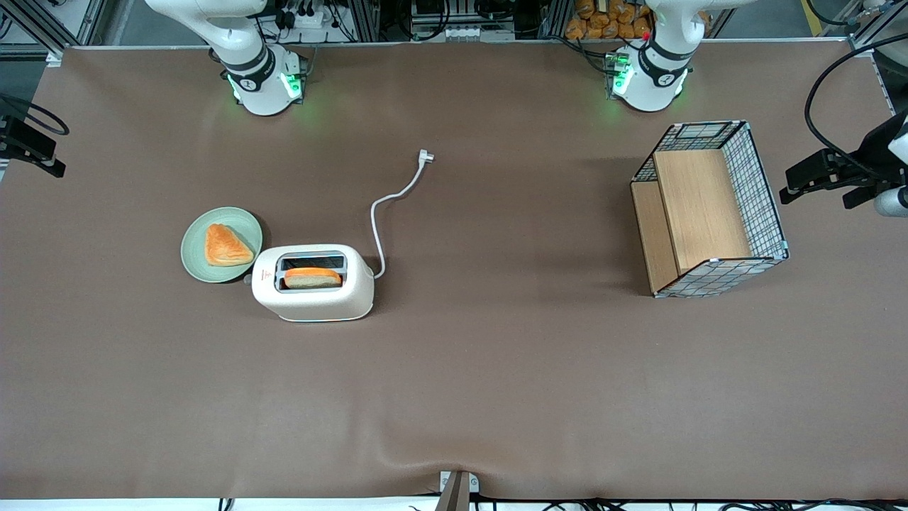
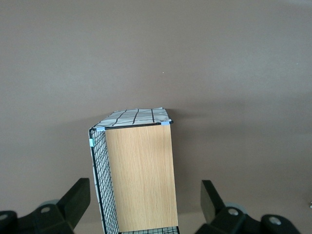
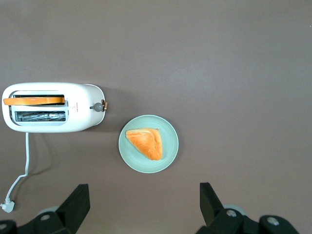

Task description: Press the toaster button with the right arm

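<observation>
My slim black two-finger gripper (image 3: 144, 187) is hanging high above the brown table (image 1: 496, 369), out at the working arm's end. Its fingers (image 3: 77, 204) are spread wide with nothing between them, only bare cloth underneath.

Looking down through the wrist camera, the closest thing below me is the round pale green plate (image 3: 168, 131), and there's a golden triangular pastry (image 3: 145, 143) sitting on it. Just beside the plate, not touching it, I've got the cream-white two-slot toaster (image 3: 80, 107) with its rounded corners.

There's my target: the small grey toaster button (image 3: 99, 106), poking out of the narrow end face that points at the plate, next to the little red logo. The gripper is well apart from it.

From the front, an orange-crusted bread slice (image 1: 312, 277) stands in the slot nearer the front camera. The other slot shows only its wire rack.

A white cord (image 1: 376, 213) curls off the toaster's other end and its plug (image 1: 425, 157) lies loose on the table.

Toward the parked arm's end, the wire-and-wood basket (image 1: 709, 206) sits tilted on the cloth.
</observation>
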You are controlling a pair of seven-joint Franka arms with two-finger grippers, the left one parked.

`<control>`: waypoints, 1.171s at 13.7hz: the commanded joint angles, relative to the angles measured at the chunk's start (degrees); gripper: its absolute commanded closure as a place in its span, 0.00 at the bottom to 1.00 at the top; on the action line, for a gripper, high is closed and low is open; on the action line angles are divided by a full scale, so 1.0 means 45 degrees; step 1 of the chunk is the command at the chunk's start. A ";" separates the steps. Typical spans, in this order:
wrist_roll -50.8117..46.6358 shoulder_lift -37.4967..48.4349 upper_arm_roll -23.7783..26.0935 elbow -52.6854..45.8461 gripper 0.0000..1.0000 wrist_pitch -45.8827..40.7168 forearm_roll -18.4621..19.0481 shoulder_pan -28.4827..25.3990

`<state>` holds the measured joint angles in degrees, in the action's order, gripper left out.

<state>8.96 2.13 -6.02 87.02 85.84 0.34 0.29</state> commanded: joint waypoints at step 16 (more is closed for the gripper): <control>0.0059 -0.0454 -0.0048 0.0076 0.00 -0.0287 0.0100 -0.0162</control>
<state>8.99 0.23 -6.04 87.06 84.79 0.34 0.21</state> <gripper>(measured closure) 0.000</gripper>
